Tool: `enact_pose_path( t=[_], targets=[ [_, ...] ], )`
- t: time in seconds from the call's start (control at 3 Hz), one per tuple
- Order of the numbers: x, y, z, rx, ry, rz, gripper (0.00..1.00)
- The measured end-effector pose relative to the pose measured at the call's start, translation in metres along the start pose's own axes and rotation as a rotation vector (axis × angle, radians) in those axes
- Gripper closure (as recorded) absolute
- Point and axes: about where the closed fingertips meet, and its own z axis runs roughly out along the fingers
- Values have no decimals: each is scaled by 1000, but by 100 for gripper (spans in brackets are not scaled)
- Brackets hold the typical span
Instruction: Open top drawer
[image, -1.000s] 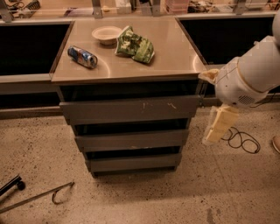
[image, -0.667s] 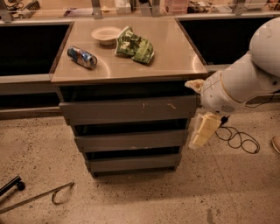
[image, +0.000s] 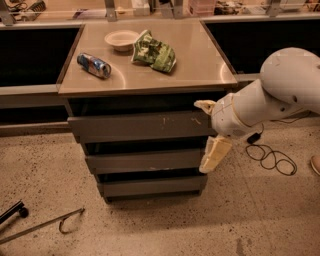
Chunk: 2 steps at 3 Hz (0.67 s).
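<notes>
Camera view: gripper (image: 202, 135), jaws spread, at right edge of top drawer (image: 135, 127).

High frontal downward view, fingers (image: 215, 153) centre-right

i see my gripper (image: 202, 136) in cream-yellow, its fingers spread wide at the right end of the top drawer (image: 135, 126), whose front is dull grey flecked with small whitish scratches. the arm (image: 280, 92) behind it is plain white. on the tan counter top (image: 197, 62) sit a blue-and-silver can (image: 94, 65), an off-white bowl (image: 121, 39) and a green bag (image: 154, 51) with pale print. the floor (image: 150, 225) is beige, speckled dark.
</notes>
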Motion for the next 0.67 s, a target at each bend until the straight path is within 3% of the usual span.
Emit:
enact_pose_path(
  t=[0.67],
  targets=[
    [0,-8,16,-1,-16,-17,0]
  ],
)
